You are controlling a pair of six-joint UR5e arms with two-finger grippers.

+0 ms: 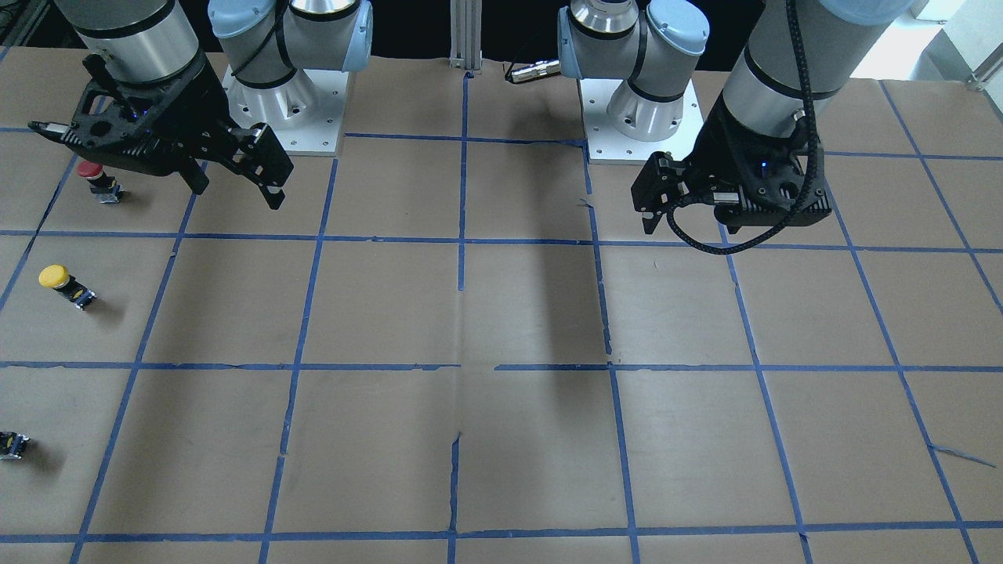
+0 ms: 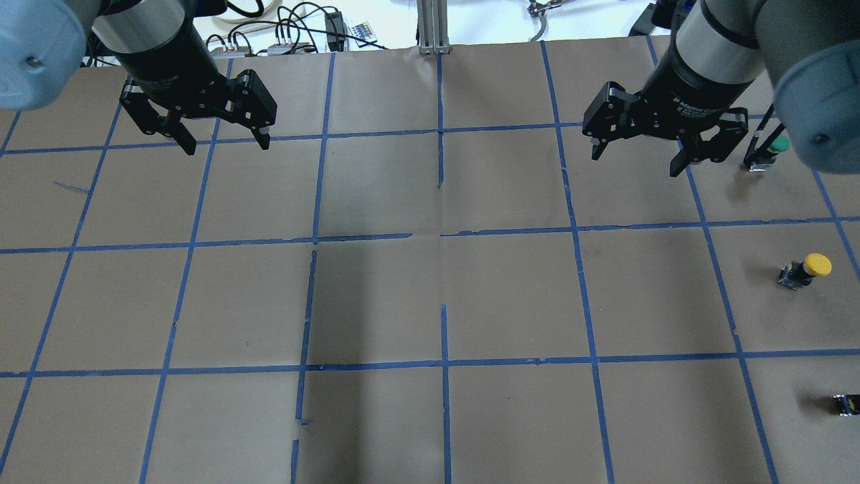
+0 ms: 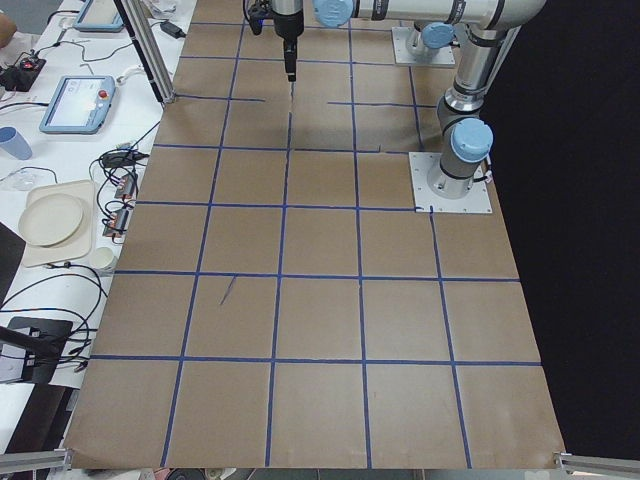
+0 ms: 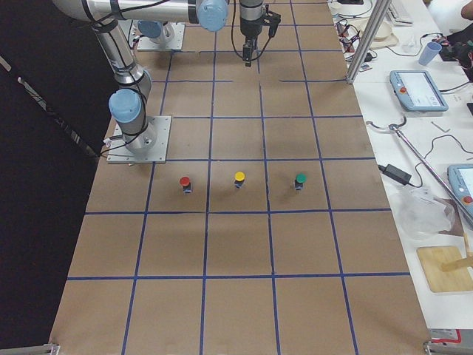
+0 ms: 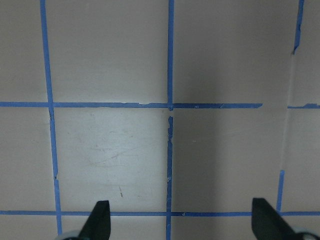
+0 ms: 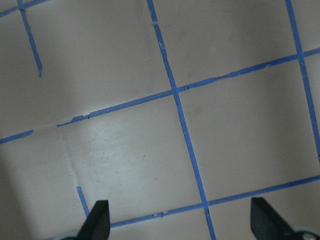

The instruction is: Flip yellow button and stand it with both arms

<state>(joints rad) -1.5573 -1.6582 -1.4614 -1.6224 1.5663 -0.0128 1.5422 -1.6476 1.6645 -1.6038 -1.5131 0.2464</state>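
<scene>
The yellow button (image 2: 809, 267) stands on the brown table at the right, yellow cap up on its black body. It also shows in the front view (image 1: 63, 283) and the right-side view (image 4: 239, 178). My right gripper (image 2: 635, 161) is open and empty, hanging above the table well behind and left of the button; it also shows in the front view (image 1: 235, 196). My left gripper (image 2: 227, 142) is open and empty at the far left. Both wrist views show only taped paper between open fingertips (image 5: 100, 220) (image 6: 97, 220).
A green-capped button (image 2: 776, 146) stands beyond the yellow one. A red-capped button (image 1: 92, 174) stands nearer the robot's base. The red one's black body (image 2: 846, 404) shows at the overhead view's right edge. Blue tape lines grid the brown paper (image 2: 443, 296).
</scene>
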